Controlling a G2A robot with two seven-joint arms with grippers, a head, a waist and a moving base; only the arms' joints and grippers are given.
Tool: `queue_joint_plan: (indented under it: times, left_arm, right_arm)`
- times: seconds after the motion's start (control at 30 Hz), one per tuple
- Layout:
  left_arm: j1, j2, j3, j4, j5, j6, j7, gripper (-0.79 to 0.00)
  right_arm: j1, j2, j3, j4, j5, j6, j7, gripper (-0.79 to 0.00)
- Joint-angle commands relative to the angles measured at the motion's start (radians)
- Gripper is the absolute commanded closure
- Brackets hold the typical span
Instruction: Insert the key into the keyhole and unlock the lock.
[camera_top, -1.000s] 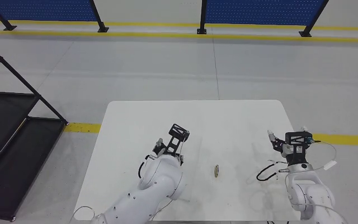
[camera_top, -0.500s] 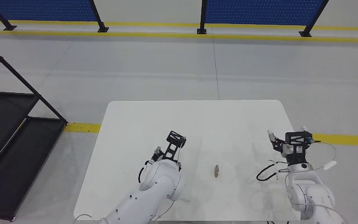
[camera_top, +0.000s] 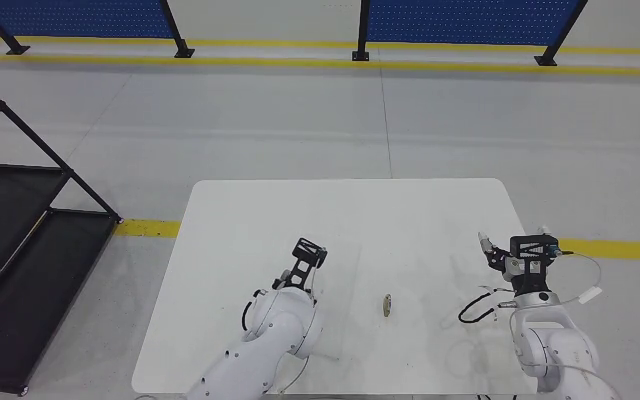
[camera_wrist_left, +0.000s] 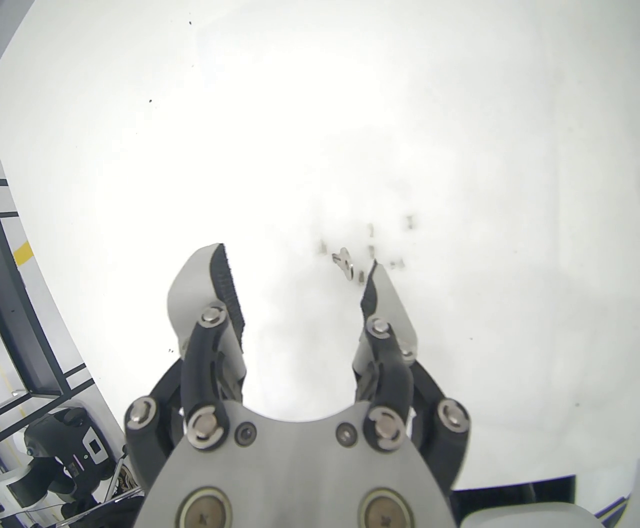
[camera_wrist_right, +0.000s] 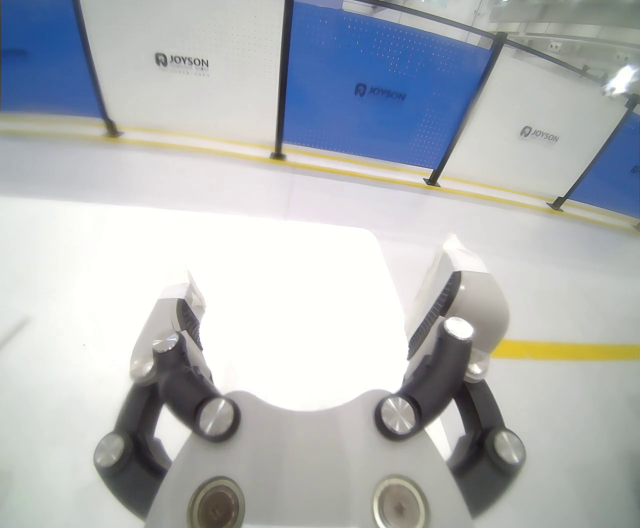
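Observation:
A small brass-coloured lock (camera_top: 386, 305) lies on the white table (camera_top: 420, 215), right of centre and towards the front. A small silvery key-like piece (camera_wrist_left: 344, 260) lies flat on the table just beyond one fingertip (camera_wrist_left: 376, 280) of my left gripper (camera_wrist_left: 297, 265). That gripper is open with nothing between its fingers; in the top view the left gripper (camera_top: 309, 251) hangs over the table's middle left, well to the left of the lock. My right gripper (camera_wrist_right: 320, 270) is open and holds nothing, and the right gripper (camera_top: 514, 241) stays near the table's right edge.
A few small dark marks (camera_wrist_left: 410, 221) dot the table around the key-like piece. A black rack (camera_top: 40, 250) stands on the floor left of the table. Blue and white barrier panels (camera_wrist_right: 380, 95) line the far side of the floor.
My left gripper has drawn back towards the table's front and slightly left, staying open. The right arm and the lock have not moved.

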Motion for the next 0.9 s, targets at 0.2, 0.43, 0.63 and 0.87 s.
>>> queue_joint_plan:
  times: [0.2,0.43,0.63,0.87]
  left_arm:
    - [0.002,-0.01,-0.005,0.014,-0.01,-0.02,0.004,-0.299]
    - [-0.001,-0.018,-0.013,0.024,-0.025,-0.036,0.007,-0.28]
    - [-0.015,-0.027,-0.012,0.042,-0.033,-0.041,0.009,-0.286]
    - [-0.038,-0.039,-0.006,0.064,-0.039,-0.045,0.002,-0.274]
  right_arm:
    - [0.0,0.0,0.0,0.0,0.0,0.0,0.0,-0.785]
    - [0.0,0.0,0.0,0.0,0.0,0.0,0.0,-0.785]
    - [0.0,0.0,0.0,0.0,0.0,0.0,0.0,-0.785]
    - [0.0,0.0,0.0,0.0,0.0,0.0,0.0,-0.785]
